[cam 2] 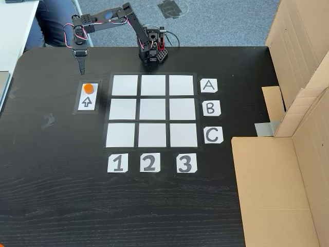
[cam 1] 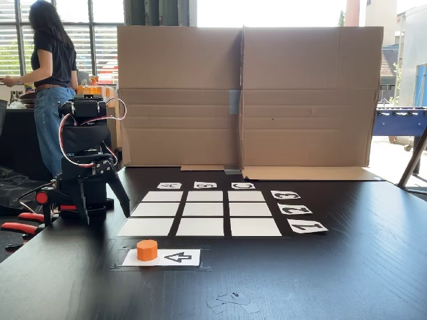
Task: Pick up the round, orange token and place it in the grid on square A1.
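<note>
In the low fixed view from the tabletop's edge, my fingers (cam 1: 120,190) hang at the left, points down just above the dark tabletop (cam 1: 333,267), with nothing between them. From this side they stand clearly apart, with an open gap between the tips. The token (cam 1: 147,250) sits on the left end of the arrow card (cam 1: 163,257), about as far from the camera as my fingers and slightly to their right — so from here the reach is mostly to the right and down. The grid (cam 1: 203,209) lies to the right of both, with the letter cards along its far edge.

In the fixed view from above, my fingers (cam 2: 81,64) taper to one thin point over bare tabletop, just beyond the top edge of the arrow card (cam 2: 87,101). The token (cam 2: 89,88) lies directly below them in this picture, near but not touching, at the head of the printed arrow. Being round, it offers no long axis to line up with. Square A1 (cam 2: 125,85) is the top-left cell, in line with the "A" card (cam 2: 208,85) and the "1" card (cam 2: 117,163) — just right of the token. I judge the pick not yet begun: I must come a short way down-picture, then lower over the token.
</note>
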{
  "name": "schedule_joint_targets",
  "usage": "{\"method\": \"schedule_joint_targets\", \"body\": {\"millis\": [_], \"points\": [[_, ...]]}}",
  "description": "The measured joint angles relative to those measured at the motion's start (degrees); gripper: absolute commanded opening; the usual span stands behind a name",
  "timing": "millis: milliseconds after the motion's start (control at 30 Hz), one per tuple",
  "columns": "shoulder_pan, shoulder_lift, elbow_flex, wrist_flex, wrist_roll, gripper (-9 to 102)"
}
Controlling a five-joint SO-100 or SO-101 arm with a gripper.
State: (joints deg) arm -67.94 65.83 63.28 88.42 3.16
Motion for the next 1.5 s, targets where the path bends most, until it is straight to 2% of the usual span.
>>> {"method": "schedule_joint_targets", "body": {"millis": [400,867,1500], "points": [[4.22,-10.37,-8.26,0.0,0.0,33],[9.93,-12.48,-9.23,0.0,0.0,33],[10.63,-16.88,-9.32,0.0,0.0,32]]}}
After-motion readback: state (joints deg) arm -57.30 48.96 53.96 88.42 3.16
